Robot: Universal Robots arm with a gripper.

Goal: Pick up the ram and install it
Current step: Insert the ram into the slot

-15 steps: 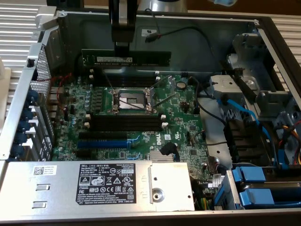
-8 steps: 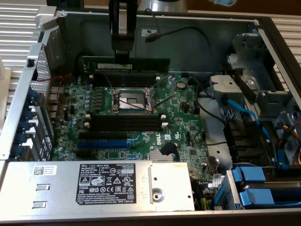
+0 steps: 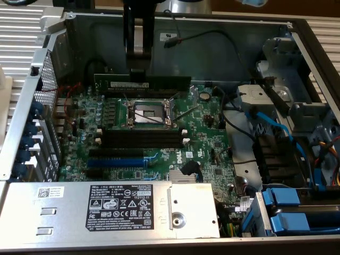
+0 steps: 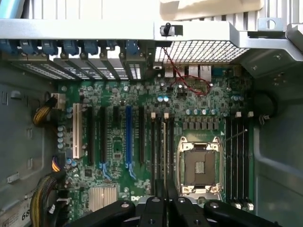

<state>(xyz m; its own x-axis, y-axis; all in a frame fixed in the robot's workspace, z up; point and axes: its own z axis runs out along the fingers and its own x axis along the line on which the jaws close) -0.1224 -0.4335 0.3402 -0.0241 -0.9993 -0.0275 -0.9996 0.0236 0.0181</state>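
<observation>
- Open PC case (image 3: 212, 26) lies flat on a ribbed metal surface (image 3: 16, 32), w/ a green mobo (image 3: 212, 133) inside.
- Robot pincer (image 3: 139, 73) hangs in from the ext view's top edge, clenched on the ram (image 3: 164, 82). It grips near mid-length; the stick is level, long edge down, pale label strip toward the cam.
- Wrist view: pincer (image 4: 165, 203) has its dark fingers drawn in to a thin gap. The ram (image 4: 164, 151) shows edge-on as a thin line running out from btwn them.
- Hidden/cut off: the ram's mid part sits behind the fingers in the ext view, and the arm above is cut by the frame edge. Label text is too small to read.
- Ram looks raised off the board. How far above, can't tell.
- Wrist view: the ram's edge lines up over the bank of black slots (image 4: 156, 151) btwn CPU socket (image 4: 199, 165) and blue slot (image 4: 128, 137). Which slot of the bank, can't tell.
- Ext view: the same black slots (image 3: 141, 137), w/ white end clips, are on the near side of the CPU socket (image 3: 147, 112). Blue slot (image 3: 117, 161) is next toward the cam.
- Farther out: a metal cover w/ black label (image 3: 106, 210) runs along the near edge. Blue cables (image 3: 268, 125) and blue drive latches (image 3: 287, 212) are at the ext view's right.
</observation>
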